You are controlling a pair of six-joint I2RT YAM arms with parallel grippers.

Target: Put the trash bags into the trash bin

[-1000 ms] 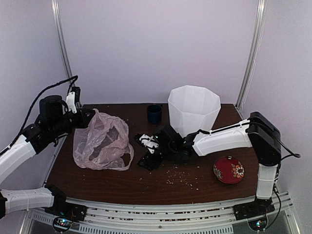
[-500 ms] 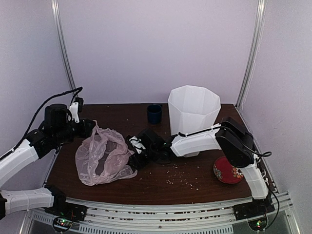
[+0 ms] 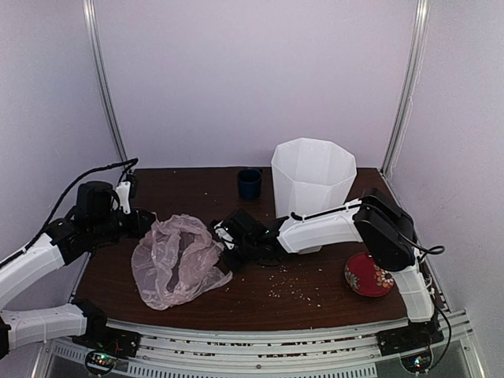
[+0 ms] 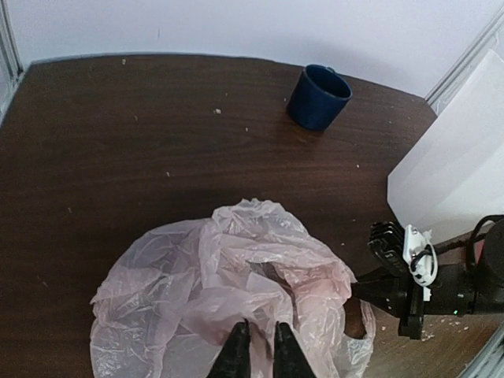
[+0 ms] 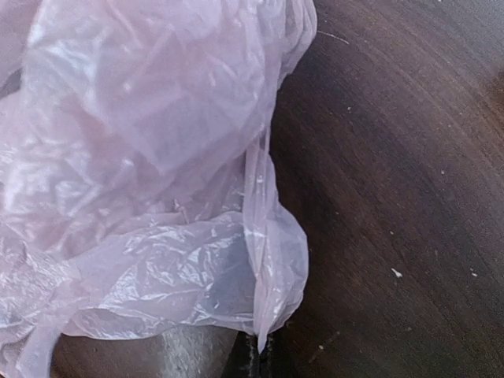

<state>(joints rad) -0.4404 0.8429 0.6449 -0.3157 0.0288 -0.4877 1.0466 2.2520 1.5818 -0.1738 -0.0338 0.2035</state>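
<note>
Gripping the trash bag from both sides — with the left gripper closed to a sliver on film at its rear-left edge, and with the right gripper at its right edge, seemingly nipped tight on a pointed fold, though hardly showing in its own wrist view. Slumped on the left half of the table, stretched roughly left to right between the two. Well apart from the trash bin, off to the right and back, beyond the right forearm — so, by the look of it, a lift and a carry rightward, with the right arm much the nearer to the rim. Against a second ago: lower and closer to the front edge, no longer hoisted up at the left; right gripper then clear at mid-table, now swung in against the plastic.
</note>
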